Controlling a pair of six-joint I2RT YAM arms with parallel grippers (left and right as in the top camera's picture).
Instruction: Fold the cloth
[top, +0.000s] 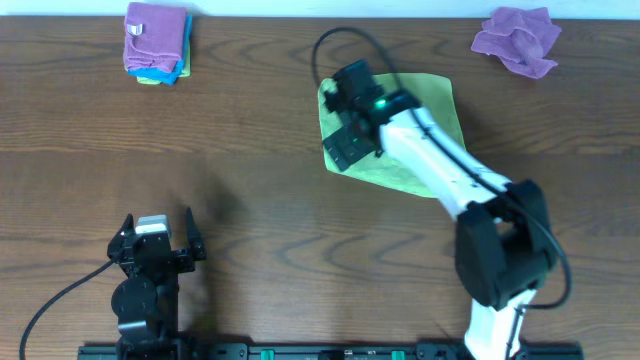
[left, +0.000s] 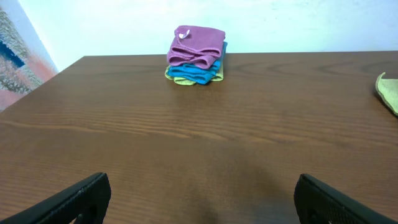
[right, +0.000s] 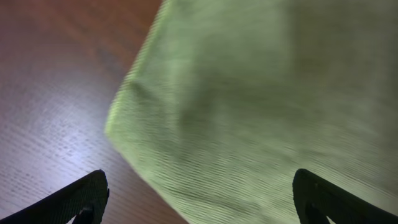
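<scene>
A light green cloth (top: 425, 125) lies flat on the wooden table at centre right. My right gripper (top: 345, 150) hovers over its left part, open and empty. The right wrist view shows the green cloth (right: 261, 112) filling most of the frame, its left corner near the open fingers (right: 202, 202). My left gripper (top: 158, 235) rests open and empty near the table's front edge at the left, far from the cloth. In the left wrist view its fingers (left: 202, 202) are spread wide over bare table, and an edge of the green cloth (left: 388, 92) shows at far right.
A stack of folded cloths, purple on top of blue and yellow (top: 157, 42), sits at the back left; it also shows in the left wrist view (left: 196, 55). A crumpled purple cloth (top: 517, 40) lies at the back right. A black cable loops near the right arm.
</scene>
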